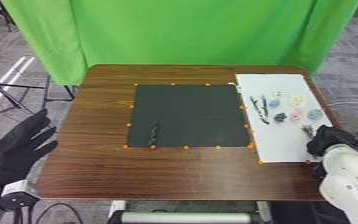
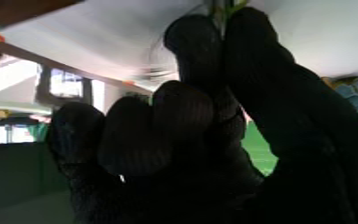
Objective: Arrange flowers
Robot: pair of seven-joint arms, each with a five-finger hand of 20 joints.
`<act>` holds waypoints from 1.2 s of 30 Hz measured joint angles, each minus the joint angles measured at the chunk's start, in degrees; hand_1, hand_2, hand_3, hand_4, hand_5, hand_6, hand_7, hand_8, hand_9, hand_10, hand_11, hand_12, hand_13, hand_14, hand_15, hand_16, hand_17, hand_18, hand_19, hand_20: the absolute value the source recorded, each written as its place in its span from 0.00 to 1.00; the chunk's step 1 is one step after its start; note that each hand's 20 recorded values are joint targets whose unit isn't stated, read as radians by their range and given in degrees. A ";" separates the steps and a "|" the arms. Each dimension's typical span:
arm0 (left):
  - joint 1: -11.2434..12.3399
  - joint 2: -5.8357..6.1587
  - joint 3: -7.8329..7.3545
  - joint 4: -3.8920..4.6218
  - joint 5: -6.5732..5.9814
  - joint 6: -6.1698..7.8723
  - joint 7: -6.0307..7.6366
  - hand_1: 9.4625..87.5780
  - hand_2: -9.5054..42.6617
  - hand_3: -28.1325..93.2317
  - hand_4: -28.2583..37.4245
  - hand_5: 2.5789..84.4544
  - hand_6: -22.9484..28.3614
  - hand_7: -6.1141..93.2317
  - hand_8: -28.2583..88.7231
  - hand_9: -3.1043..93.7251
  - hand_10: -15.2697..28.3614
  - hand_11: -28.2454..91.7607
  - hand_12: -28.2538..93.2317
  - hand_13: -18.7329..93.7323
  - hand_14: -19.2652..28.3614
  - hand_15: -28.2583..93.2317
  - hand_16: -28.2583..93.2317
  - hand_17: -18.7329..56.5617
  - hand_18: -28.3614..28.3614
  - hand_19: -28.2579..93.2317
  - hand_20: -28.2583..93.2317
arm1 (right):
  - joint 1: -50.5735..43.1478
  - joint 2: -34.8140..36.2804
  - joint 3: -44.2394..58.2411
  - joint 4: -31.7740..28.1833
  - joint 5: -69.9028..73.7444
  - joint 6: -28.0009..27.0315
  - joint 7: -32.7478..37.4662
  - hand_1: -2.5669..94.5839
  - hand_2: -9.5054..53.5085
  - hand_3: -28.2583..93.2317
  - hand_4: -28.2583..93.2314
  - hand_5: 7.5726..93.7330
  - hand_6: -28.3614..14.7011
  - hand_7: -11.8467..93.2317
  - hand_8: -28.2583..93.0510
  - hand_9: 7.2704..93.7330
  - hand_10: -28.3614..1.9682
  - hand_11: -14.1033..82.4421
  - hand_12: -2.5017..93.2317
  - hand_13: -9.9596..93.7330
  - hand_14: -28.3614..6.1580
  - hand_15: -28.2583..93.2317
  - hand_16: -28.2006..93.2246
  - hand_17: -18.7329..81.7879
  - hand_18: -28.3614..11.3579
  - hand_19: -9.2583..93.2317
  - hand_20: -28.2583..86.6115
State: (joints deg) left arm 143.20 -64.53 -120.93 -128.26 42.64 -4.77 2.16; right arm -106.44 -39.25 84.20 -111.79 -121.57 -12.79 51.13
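My right hand (image 1: 328, 140) is low over the right edge of the white sheet (image 1: 282, 150), with its fingertips at a small dark sprig (image 1: 308, 131). In the right wrist view, the right hand (image 2: 246, 55) pinches a thin green stem (image 2: 227, 7) between thumb and finger. A dark green stem (image 1: 154, 134) lies on the black sheet (image 1: 189, 110). On the white sheet are dark twigs (image 1: 260, 109), a cream flower (image 1: 295, 100), a pink flower (image 1: 296, 114) and blue-grey flowers (image 1: 315, 114). My left hand (image 1: 20, 145) is open beyond the table's left edge.
Orange markers (image 1: 186, 147) edge the black sheet on the brown table (image 1: 158, 175). A green curtain (image 1: 193, 35) hangs behind the table. A black stand (image 1: 7, 90) is on the floor at the left.
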 measured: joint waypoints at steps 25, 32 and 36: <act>0.16 -0.01 -0.35 -0.51 0.09 0.02 -0.22 0.18 0.10 0.80 0.00 0.22 0.46 0.24 0.16 0.20 0.55 0.32 0.41 0.27 0.64 0.33 0.31 0.07 0.83 0.52 0.31 | 18.40 -4.20 -15.60 -6.22 -1.51 12.08 -6.73 0.46 0.00 0.90 0.08 0.82 0.68 0.60 0.40 0.90 0.67 0.81 0.54 0.86 0.58 0.92 0.56 0.64 0.14 1.00 0.84; -0.39 0.19 -0.04 -0.40 0.08 0.01 -0.69 0.18 0.09 0.80 0.00 0.22 0.46 0.24 0.16 0.20 0.55 0.31 0.41 0.27 0.64 0.33 0.31 0.07 0.83 0.52 0.31 | 29.21 -12.81 -28.78 -1.60 -2.85 7.25 -8.76 0.46 0.00 0.90 0.08 0.83 0.69 0.59 0.40 0.90 0.67 0.81 0.54 0.87 0.59 0.92 0.56 0.65 0.14 1.00 0.84; -0.38 0.57 0.00 -0.36 0.02 0.02 -0.80 0.18 0.09 0.80 0.00 0.23 0.46 0.24 0.16 0.20 0.55 0.31 0.41 0.27 0.64 0.33 0.31 0.07 0.83 0.52 0.31 | 32.54 -17.75 -33.08 1.87 -3.25 4.38 -9.54 0.46 0.00 0.90 0.08 0.83 0.69 0.58 0.40 0.90 0.67 0.81 0.55 0.87 0.59 0.92 0.56 0.65 0.14 1.00 0.84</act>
State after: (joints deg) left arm 142.81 -63.96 -120.93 -128.63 42.66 -4.75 1.37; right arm -73.90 -57.01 51.12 -109.92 -124.81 -8.41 41.60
